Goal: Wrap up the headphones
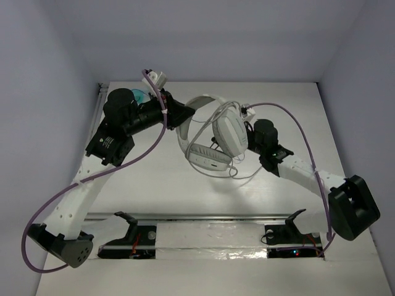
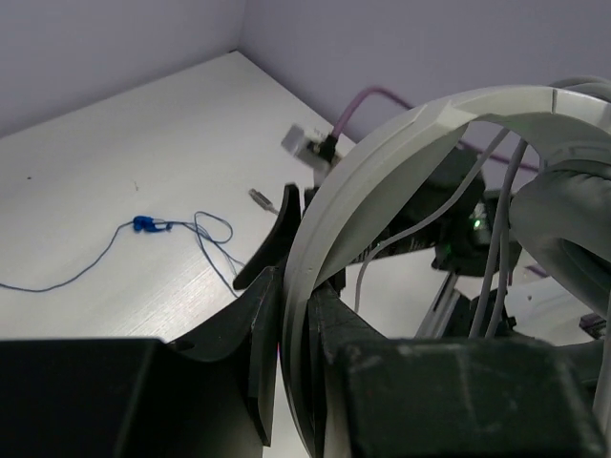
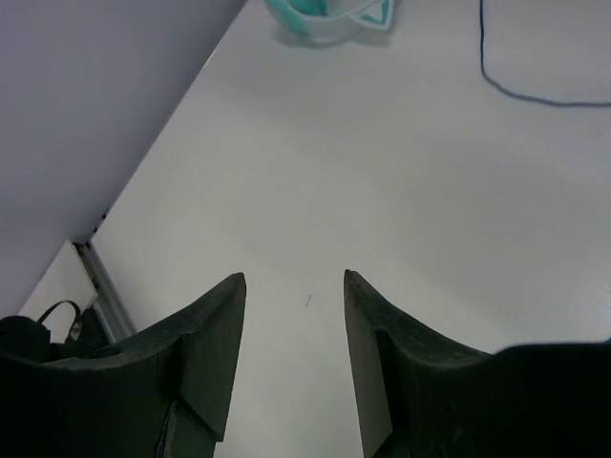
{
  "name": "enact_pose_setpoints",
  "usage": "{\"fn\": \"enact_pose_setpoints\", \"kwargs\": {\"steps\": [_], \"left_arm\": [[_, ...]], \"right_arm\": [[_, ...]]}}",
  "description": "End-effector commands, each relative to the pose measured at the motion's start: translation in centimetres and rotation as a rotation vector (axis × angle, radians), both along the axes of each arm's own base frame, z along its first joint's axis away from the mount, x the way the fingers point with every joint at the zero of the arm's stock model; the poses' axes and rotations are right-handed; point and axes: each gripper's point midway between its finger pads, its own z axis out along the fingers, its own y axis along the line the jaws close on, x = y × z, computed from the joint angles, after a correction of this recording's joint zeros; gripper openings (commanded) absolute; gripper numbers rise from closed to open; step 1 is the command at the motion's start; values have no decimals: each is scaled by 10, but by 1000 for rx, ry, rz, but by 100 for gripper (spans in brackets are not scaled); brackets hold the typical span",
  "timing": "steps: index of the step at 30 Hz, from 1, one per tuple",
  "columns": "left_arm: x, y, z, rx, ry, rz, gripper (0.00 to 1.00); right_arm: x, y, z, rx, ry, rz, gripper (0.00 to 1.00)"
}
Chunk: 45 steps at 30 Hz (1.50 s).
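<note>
The white headphones [image 1: 213,139] hang above the middle of the table, one earcup [image 1: 229,132] facing right and the other [image 1: 208,158] lower. Their thin grey cable [image 1: 237,171] loops around the earcups and headband. My left gripper [image 1: 184,115] is shut on the headband [image 2: 382,157], which runs between its fingers [image 2: 256,324] in the left wrist view. My right gripper [image 1: 248,131] sits just right of the upper earcup. In the right wrist view it [image 3: 294,279] is open and empty, with only bare table between the fingers.
A clear and teal plastic container lies at the back left behind the left arm and also shows in the right wrist view [image 3: 329,19]. A blue cable [image 2: 143,226] trails over the table. A small metal plug [image 2: 260,198] lies near it. A metal rail [image 1: 203,217] crosses the near edge.
</note>
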Motion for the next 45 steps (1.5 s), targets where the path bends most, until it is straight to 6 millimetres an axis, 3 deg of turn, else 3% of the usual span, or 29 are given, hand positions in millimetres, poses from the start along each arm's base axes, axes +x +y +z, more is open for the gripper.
{"fn": "enact_pose_setpoints", "kwargs": {"steps": [1,3,5,7,10,12,15,16,17,20,22,23,24,25,27,28,29,31,36,37,38,45], "left_arm": [[2,7,55,-136,-45,47,0],[6,6,60,-152,-40,54,0],[8,5,66,-162,-41,56,0],[12,7,77,-177,-46,70,0],[17,10,87,-192,-42,90,0],[23,13,89,-203,-24,118,0],[27,16,95,-224,-4,125,0],[26,15,98,-230,-6,121,0],[27,16,99,-233,2,124,0],[34,22,107,-242,-5,154,0],[38,25,114,-235,-13,165,0],[38,26,115,-234,-13,170,0],[40,26,116,-233,-11,176,0],[39,27,120,-234,-24,177,0],[39,26,121,-232,-21,173,0],[40,29,122,-234,-25,178,0],[40,28,123,-237,-25,175,0],[40,27,122,-238,-21,170,0],[36,27,125,-238,-22,158,0],[35,28,126,-239,-26,159,0],[34,28,127,-238,-27,159,0],[32,29,133,-238,-39,159,0]], "right_arm": [[-7,11,6,114,-30,62,52],[0,1,-4,109,-6,-17,47],[5,-6,-9,84,12,-76,30],[14,-21,-3,69,-1,-178,11],[22,-47,0,50,11,-334,4],[23,-62,-6,12,54,-415,4],[23,-85,-15,-46,98,-534,22],[23,-93,-19,-62,107,-574,38],[20,-97,-26,-85,131,-585,45],[16,-105,-43,-133,155,-609,50],[0,-93,-47,-103,141,-499,37],[-2,-83,-33,-48,82,-440,20],[-10,-79,-19,-3,40,-393,11],[-19,-75,-23,10,37,-351,8],[-25,-72,-12,46,-8,-312,18],[-24,-73,-16,35,-8,-318,43],[-21,-72,-18,12,-12,-315,51],[-16,-66,-31,-19,19,-295,58],[17,-69,-40,-99,1,-382,70],[22,-66,-45,-127,4,-375,70],[28,-66,-64,-189,33,-377,70],[52,-55,-87,-242,49,-375,69]]}}
